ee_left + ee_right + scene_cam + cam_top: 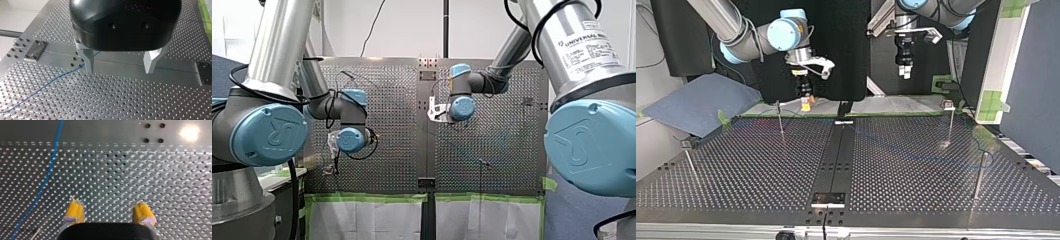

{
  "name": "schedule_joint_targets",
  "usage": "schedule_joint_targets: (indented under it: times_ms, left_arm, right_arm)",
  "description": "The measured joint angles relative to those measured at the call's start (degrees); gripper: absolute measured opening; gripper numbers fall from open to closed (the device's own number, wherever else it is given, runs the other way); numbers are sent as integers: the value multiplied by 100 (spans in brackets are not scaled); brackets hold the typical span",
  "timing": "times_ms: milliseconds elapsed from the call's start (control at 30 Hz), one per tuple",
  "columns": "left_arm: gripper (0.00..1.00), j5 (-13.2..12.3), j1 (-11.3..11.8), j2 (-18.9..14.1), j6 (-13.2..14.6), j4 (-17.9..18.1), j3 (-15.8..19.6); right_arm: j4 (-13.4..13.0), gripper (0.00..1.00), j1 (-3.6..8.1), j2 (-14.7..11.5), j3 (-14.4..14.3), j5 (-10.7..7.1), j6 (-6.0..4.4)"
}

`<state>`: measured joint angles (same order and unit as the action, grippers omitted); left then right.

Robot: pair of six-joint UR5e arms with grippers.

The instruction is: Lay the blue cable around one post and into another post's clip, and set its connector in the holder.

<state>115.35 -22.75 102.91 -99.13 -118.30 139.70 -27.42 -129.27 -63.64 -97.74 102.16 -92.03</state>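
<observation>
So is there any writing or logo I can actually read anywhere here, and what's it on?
"UNIVERSAL R", rest hidden: on my right arm's silver tube.
Small print under it: too blurred to read.
"UR" emblem, faint: on the blue joint cap of my left arm.
Another such emblem shows on my right arm's blue joint cap.

A perforated metal table [761, 175] has a dark strip [838, 150] down its middle. In the top view, a blue-grey mat [696, 102] lies beyond its far left corner. In the front view, green tape [367, 197] edges its near side.
</observation>
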Motion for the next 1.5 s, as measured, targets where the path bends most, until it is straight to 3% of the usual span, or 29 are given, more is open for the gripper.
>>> schedule_joint_targets:
  times_ms: [267,433,633,767,867,1000,1500]
  left_arm:
    - [100,10,13,-1,2,-1,-2]
    - [100,9,30,-2,0,-1,-1]
    - [100,2,38,1,2,-2,0]
    - [100,3,48,2,1,-13,0]
    - [100,2,52,-1,0,-40,1]
    - [100,-5,57,-2,0,-56,0]
    - [100,-96,83,-1,-97,-192,1]
  right_arm:
    - [7,99,-114,357,-4,137,104]
    - [-26,99,-226,428,-4,181,197]
    - [-40,99,-463,441,-4,373,314]
    - [-75,99,-683,448,-16,600,387]
    - [-128,99,-771,456,-57,759,384]
    - [-201,99,-818,473,-142,835,374]
    - [-344,99,-927,501,-327,798,318]
